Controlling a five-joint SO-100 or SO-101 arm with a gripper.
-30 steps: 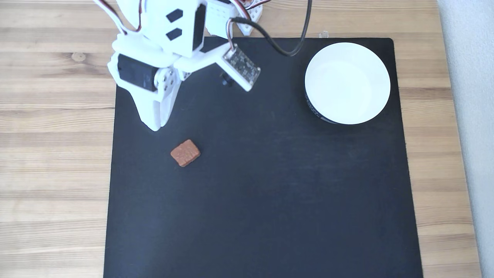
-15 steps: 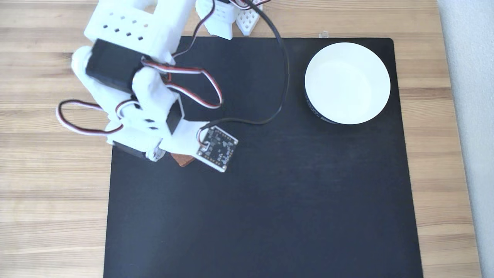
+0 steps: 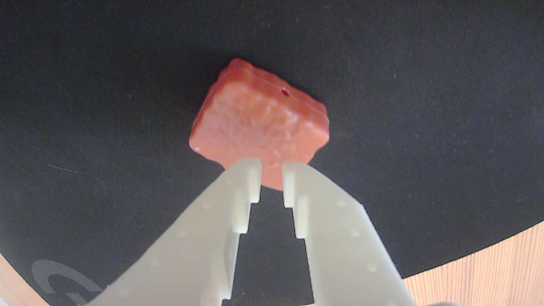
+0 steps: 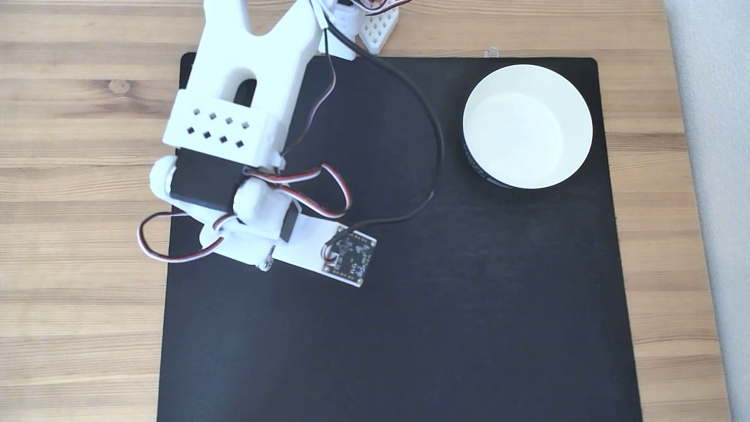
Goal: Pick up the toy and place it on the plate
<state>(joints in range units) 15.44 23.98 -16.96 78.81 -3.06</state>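
Poised over the near corner of the toy (image 3: 260,123), the end effector (image 3: 272,180) has its two pale fingers (image 3: 238,187) set a narrow gap apart, with only dark mat showing between them further back. In the wrist view the tips overlap the toy's edge, but I cannot tell whether they touch it or hover above; nothing is gripped between them.

The toy lies flat on the black mat (image 4: 469,305), bumpy face up, turned corner-on to the fingers. In the fixed view the arm (image 4: 234,135) reaches down over the mat's left side and covers the toy completely, along with the small circuit board (image 4: 350,258) mounted at the wrist and the loops of red, white and black cable (image 4: 328,193) around it.

Well apart from the arm, toward the mat's far right corner, the plate (image 4: 527,126) sits upright and white, a dark band showing along its lower left side. Open mat lies between the arm and the plate, crossed only by a black cable (image 4: 436,146). Wooden worktop (image 4: 76,328) borders the mat.
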